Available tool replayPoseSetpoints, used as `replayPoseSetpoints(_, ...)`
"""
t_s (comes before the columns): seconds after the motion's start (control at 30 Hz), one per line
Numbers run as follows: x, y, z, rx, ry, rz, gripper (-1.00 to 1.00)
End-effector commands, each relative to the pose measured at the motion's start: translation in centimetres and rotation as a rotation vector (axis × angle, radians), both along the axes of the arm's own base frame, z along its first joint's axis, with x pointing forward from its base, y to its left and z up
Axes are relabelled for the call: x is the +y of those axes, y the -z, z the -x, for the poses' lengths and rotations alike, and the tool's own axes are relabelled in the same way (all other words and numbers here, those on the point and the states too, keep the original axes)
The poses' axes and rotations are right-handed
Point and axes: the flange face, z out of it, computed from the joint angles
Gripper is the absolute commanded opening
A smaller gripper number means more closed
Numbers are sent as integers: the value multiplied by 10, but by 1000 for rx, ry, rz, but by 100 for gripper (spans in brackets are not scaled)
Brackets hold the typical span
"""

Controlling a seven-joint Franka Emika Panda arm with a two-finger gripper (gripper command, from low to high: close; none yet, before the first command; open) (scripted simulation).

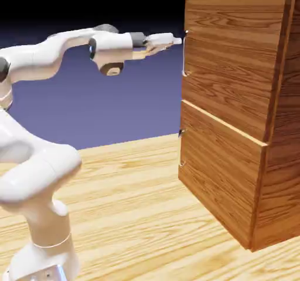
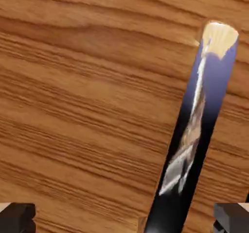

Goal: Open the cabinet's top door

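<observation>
Gripper (image 1: 179, 41) wide open, nothing held, just off top door's (image 1: 231, 57) handle (image 1: 186, 54), nr the cabinet's (image 1: 284, 127) upper L edge in ext. view. Handle sits off-centre btwn fingertips, so closing now might knock it or grip poorly.

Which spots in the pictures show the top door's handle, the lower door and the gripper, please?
Handle (image 2: 221, 79): hand view, on its shiny bar.
Lower door (image 1: 222, 165): exterior view, on its wooden front.
Gripper (image 2: 125, 218): hand view, on its dark fingertips.
</observation>
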Motion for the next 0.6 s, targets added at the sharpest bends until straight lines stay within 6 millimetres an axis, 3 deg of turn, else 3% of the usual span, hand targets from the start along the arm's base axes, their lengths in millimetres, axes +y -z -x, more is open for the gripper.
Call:
replayPoseSetpoints(0.0,6,9,-4,1,-1,-64,0)
replayPoseSetpoints(0.07,10,15,-6,3,-2,-105,0)
replayPoseSetpoints(0.23,8,15,-56,3,-2,-104,0)
replayPoseSetpoints(0.27,8,15,-56,3,-2,-104,0)
replayPoseSetpoints(0.3,8,15,-56,3,-2,-104,-100)
replayPoseSetpoints(0.33,8,15,-56,3,-2,-104,-100)
replayPoseSetpoints(0.57,-12,15,-3,9,-130,-103,-100)
